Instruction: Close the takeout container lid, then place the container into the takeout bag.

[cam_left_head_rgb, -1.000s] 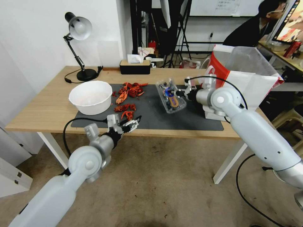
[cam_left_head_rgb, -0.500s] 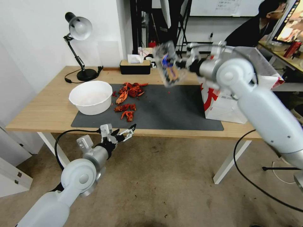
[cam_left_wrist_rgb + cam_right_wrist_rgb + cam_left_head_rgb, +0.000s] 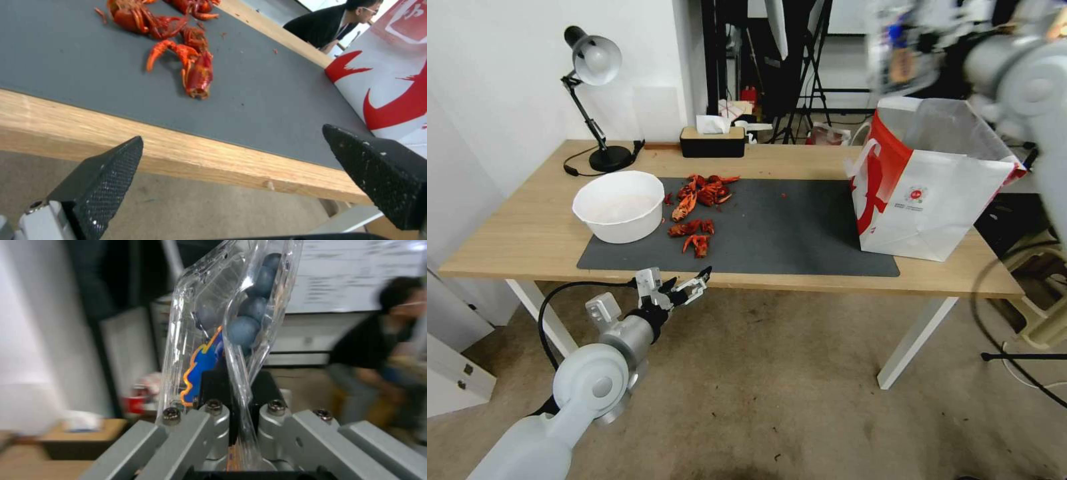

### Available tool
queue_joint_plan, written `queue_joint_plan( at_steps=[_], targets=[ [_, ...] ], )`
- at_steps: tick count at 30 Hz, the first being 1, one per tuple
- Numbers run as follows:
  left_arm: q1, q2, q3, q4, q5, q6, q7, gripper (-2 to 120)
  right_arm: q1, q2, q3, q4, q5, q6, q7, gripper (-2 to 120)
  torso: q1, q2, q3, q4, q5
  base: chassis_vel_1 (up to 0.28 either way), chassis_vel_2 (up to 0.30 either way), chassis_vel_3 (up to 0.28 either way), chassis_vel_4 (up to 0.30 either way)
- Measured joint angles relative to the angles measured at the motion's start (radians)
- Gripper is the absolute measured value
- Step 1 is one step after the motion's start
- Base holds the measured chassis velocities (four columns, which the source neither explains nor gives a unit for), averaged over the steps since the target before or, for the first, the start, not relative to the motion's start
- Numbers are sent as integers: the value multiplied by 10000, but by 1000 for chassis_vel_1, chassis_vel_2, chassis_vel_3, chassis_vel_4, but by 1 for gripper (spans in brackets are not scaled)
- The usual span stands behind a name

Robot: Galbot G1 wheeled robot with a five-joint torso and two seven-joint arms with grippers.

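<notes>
My right gripper is raised high at the back right, blurred, above the takeout bag. It is shut on the takeout container. In the right wrist view the black fingers pinch the edge of the clear container, which stands on end with dark blueberries inside. The lid lies closed against the other half. The white and red bag stands open on the table's right end, with clear lining at its top. My left gripper hangs open just in front of the table's front edge, holding nothing.
A white bowl sits on the left of the dark mat, with red crayfish pieces beside it. A desk lamp and a tissue box stand at the back. In the left wrist view, crayfish lie near the table edge.
My right arm has lifted the container off the mat and swung it up and to the right, to above the bag. My left gripper has drawn back a little from the table edge.
</notes>
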State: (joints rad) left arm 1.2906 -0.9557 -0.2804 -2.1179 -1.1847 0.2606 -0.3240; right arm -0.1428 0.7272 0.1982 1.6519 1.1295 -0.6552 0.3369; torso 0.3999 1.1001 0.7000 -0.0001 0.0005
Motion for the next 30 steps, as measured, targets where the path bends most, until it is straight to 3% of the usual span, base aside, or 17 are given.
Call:
queue_joint_plan(
  at_steps=[7,16,30],
  targets=[
    [210,123,-128,-25,577,-7,158,100,-1910,-593,910,88,-1434,382,-633,0,-1,0,0,-1,-4,0,0,0,0],
    [660,137,-383,-92,1335,-157,381,100,-3448,-412,1234,238,-1711,657,-1085,2,-1,-1,0,4,-6,0,0,0,0],
    [832,103,-530,-276,1372,-170,313,100,-3639,-250,1183,322,-1362,547,-934,55,-1,0,-1,2,-6,0,0,0,0]
  ],
)
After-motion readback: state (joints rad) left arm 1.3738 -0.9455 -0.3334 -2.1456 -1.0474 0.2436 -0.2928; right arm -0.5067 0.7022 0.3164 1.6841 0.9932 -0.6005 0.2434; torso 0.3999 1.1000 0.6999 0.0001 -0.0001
